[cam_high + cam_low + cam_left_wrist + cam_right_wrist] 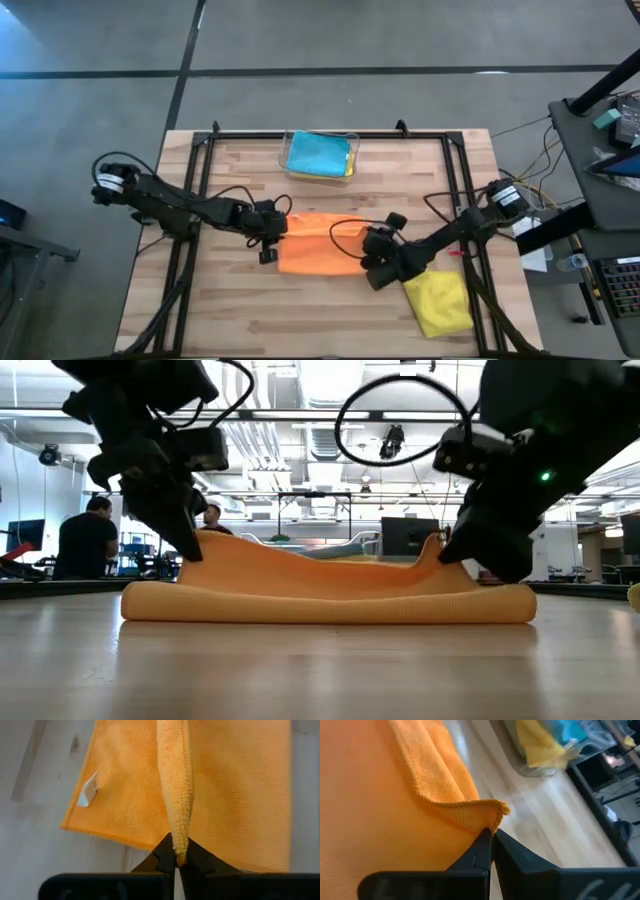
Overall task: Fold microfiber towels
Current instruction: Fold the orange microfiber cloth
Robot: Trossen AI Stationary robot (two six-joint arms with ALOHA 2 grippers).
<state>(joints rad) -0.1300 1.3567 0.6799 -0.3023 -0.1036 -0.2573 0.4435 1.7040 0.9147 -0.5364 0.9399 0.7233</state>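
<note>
An orange towel [320,245] lies on the wooden table [220,310], doubled over, with its rounded fold toward the near edge [330,605]. My left gripper [282,232] is shut on its left end and my right gripper [366,250] is shut on its right end. Both hold the cloth a little above the table. A yellow towel [440,302] lies crumpled at the near right. A light blue towel [315,152] and a yellow one [349,166] lie in the clear bin. The pale green towel is not in view. My left gripper pinches the top layer's edge [179,849] at the towel's left end between its two fingertips. A raised ridge of cloth [175,780] runs away from the fingers. The lower layer stays flat on the table. My right gripper pinches a hemmed corner [492,820] at the towel's right end between its two fingertips, coming down at a slant. The corner stands up as a small peak [436,548]. The lower layer of the towel lies on the table.
The clear plastic bin [292,170] stands at the far middle of the table. A black frame [195,200] runs along the left, far and right sides. People [85,540] stand in the room behind. Bare wood lies toward the near edge.
</note>
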